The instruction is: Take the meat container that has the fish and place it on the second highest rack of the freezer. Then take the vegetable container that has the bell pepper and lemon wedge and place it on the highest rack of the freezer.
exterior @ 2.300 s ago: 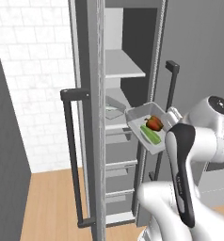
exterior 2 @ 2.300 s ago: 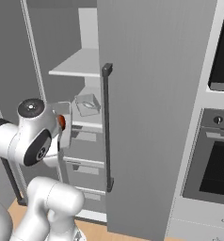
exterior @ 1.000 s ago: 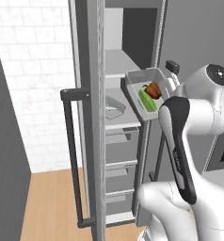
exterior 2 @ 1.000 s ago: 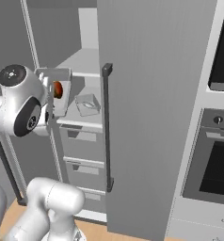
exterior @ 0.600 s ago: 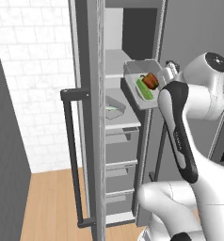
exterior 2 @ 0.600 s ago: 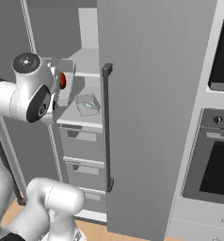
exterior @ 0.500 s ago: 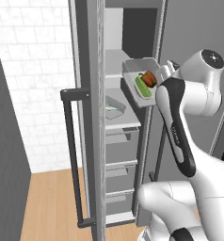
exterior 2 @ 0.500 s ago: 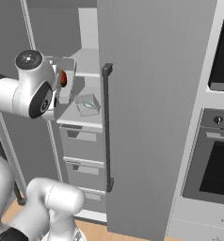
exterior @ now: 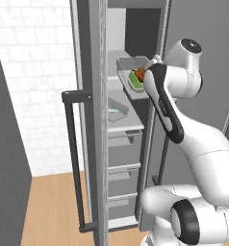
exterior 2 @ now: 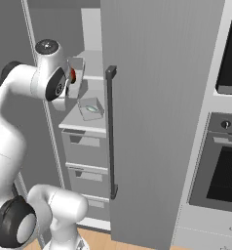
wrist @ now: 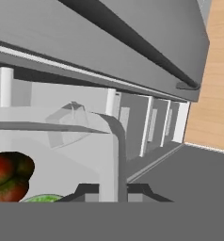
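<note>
Holding the shallow clear plastic tray (exterior: 132,72) with the small red bell pepper (exterior: 140,73) and pale green lemon wedge (exterior: 133,77), the pincer (wrist: 107,190) is clamped on its rim, level with the top shelf board of the tall grey freezer (exterior: 117,54). Tray looks light, rigid, smooth-walled; loose contents could slide, so keep it level, gripped at the rim. Second tray (exterior 2: 90,108) sits on the lower shelf. No readable labels anywhere.

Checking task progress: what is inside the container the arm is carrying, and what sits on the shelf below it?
The held container shows the bell pepper and the green lemon wedge. Below it, on the lower shelf, sits another clear container; its contents are too faint to tell.
</note>
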Controlling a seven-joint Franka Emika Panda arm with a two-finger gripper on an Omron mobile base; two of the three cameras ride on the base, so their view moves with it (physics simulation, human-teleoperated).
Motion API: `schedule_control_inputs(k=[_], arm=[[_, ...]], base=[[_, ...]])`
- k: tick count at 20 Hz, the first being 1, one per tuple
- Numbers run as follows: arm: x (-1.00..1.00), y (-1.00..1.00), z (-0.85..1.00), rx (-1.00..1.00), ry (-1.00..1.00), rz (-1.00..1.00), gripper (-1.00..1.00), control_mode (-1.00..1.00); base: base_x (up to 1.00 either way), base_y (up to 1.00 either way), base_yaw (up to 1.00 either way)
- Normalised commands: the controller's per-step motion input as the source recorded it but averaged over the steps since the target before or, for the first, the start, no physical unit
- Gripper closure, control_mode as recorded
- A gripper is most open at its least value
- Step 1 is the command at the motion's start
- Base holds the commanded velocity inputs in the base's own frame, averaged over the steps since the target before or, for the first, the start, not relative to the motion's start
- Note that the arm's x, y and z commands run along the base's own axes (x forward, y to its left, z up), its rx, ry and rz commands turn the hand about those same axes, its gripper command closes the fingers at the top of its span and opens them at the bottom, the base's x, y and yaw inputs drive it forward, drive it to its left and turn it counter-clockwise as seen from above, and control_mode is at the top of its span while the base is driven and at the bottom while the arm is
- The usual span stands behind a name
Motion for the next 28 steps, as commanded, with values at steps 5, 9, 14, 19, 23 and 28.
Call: schedule_control_inputs(k=[5,9,14,19,23,28], arm=[[0.59,0.19,0.0,0.0,0.01,0.0,1.0,-1.0],[0.64,0.13,0.0,0.0,-0.03,0.0,1.0,-1.0],[0.7,0.01,0.01,0.0,-0.03,-0.04,1.0,-1.0],[0.67,0.0,0.09,0.0,0.0,-0.11,1.0,-1.0],[0.64,0.0,0.21,0.0,0.0,-0.13,1.0,-1.0],[0.7,0.0,0.11,0.0,0.0,-0.12,1.0,-1.0]], base=[[0.0,0.0,0.0],[0.0,0.0,0.0],[0.0,0.0,0.0],[0.0,0.0,0.0],[0.0,0.0,0.0],[0.0,0.0,0.0]])
